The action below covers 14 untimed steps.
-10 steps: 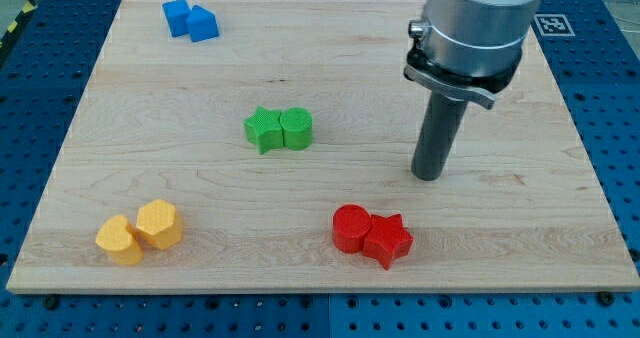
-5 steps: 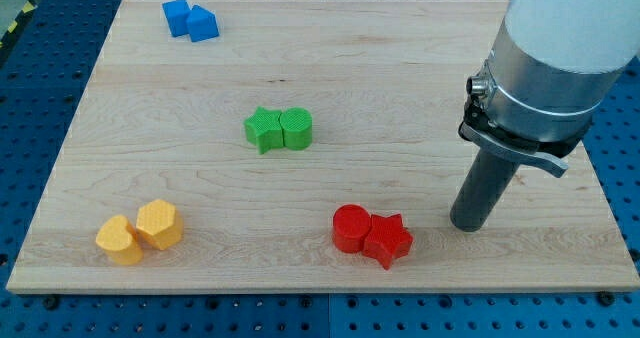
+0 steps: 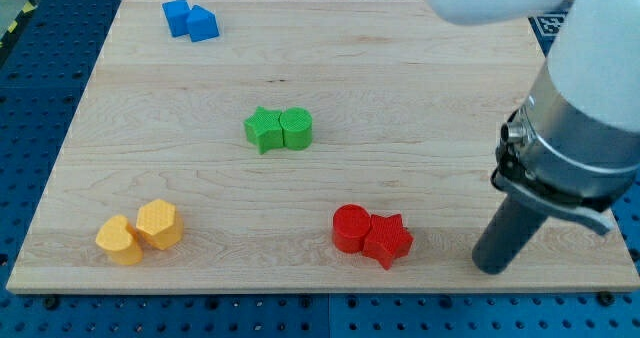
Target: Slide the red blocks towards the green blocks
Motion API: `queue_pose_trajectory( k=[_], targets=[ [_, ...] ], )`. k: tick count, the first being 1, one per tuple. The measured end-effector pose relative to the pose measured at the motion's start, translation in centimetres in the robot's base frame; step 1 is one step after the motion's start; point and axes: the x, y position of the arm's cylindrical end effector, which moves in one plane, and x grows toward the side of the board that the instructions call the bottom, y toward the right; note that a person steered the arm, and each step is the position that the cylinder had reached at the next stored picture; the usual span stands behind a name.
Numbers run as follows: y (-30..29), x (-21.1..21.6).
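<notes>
A red round block (image 3: 351, 228) and a red star block (image 3: 388, 239) touch each other near the view's bottom, right of centre. A green star block (image 3: 262, 129) and a green rounded block (image 3: 296, 128) touch at the board's middle, up and to the left of the red pair. My tip (image 3: 491, 269) rests on the board near the bottom right edge, about a hundred pixels right of the red star and apart from it.
Two blue blocks (image 3: 190, 21) sit at the top left. A yellow heart block (image 3: 119, 240) and a yellow hexagonal block (image 3: 159, 224) sit at the bottom left. The wooden board (image 3: 150, 168) lies on a blue perforated table; the arm's body covers the right side.
My tip has moved down and to the right, from right of the green pair's level to the board's bottom right, past the red star. No block has moved.
</notes>
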Motion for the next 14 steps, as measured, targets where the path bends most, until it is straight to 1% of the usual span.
queue_pose_trajectory(
  k=[2,3,5,6,7,8,11,13,14],
  targets=[
    [-7.0,0.8],
    [-8.5,0.8],
    [-8.6,0.4],
    [-8.6,-1.1],
    [-8.6,-1.1],
    [-8.6,-3.5],
    [-10.1,-5.8],
    [-10.1,-6.1],
    [-10.5,-3.8]
  ],
)
